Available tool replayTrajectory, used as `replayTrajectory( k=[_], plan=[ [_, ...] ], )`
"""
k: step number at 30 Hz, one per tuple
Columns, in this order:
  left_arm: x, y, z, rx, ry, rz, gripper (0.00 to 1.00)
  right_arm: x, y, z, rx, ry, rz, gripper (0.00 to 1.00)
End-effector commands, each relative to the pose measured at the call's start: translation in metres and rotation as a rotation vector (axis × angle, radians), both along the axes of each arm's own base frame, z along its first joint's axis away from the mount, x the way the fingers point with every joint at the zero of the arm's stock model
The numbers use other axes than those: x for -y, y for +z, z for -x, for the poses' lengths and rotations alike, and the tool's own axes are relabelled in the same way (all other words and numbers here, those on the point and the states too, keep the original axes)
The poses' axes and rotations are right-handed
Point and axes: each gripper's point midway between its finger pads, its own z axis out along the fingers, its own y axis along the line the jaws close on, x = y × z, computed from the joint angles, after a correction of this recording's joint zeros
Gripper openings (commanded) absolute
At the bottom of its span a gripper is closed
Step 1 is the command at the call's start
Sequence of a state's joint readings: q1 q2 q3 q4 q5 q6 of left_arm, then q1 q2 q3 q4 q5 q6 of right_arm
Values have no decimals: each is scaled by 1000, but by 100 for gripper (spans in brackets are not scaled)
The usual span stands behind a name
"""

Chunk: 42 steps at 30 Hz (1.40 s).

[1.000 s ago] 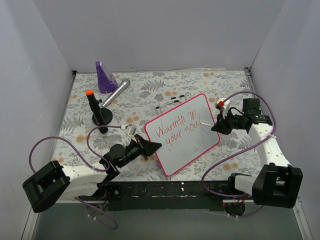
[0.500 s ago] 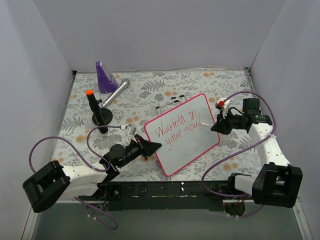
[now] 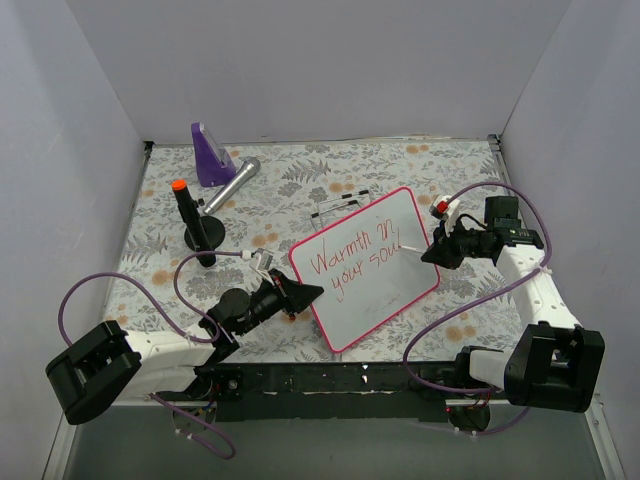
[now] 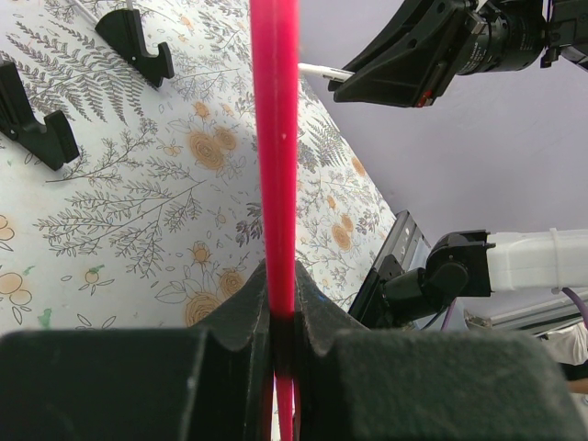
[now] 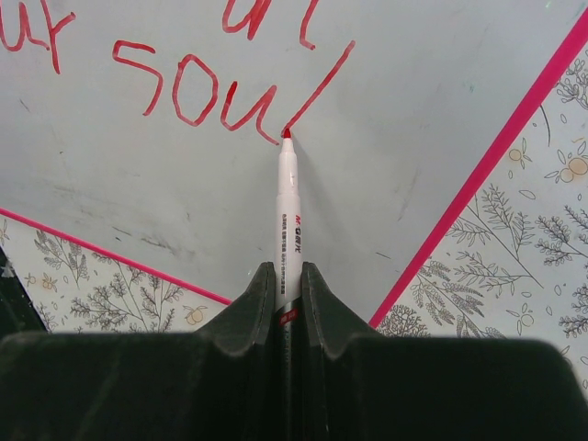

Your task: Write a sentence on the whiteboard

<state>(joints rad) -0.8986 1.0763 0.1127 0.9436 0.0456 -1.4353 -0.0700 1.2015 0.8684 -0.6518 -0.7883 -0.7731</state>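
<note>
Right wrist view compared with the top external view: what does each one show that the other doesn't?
Only the wrist view shows the marker tip up close, at the foot of the last red stroke. Only the top view shows the left hand clamping the whiteboard edge, a microphone and a purple wedge. Both show the whiteboard, the sentence and the right hand holding the marker.
</note>
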Motion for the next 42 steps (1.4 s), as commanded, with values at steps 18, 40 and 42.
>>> replayTrajectory(
  k=[18,40,42],
  plan=[
    [7,31,1,89,-32,63,0,0,-12,4,-21,9,4,1],
    [4,33,3,92,-32,59,0,14,-7,-12,8,-68,65,1],
    [4,33,3,95,-30,59,0,15,-5,-14,15,-74,68,1]
  ],
)
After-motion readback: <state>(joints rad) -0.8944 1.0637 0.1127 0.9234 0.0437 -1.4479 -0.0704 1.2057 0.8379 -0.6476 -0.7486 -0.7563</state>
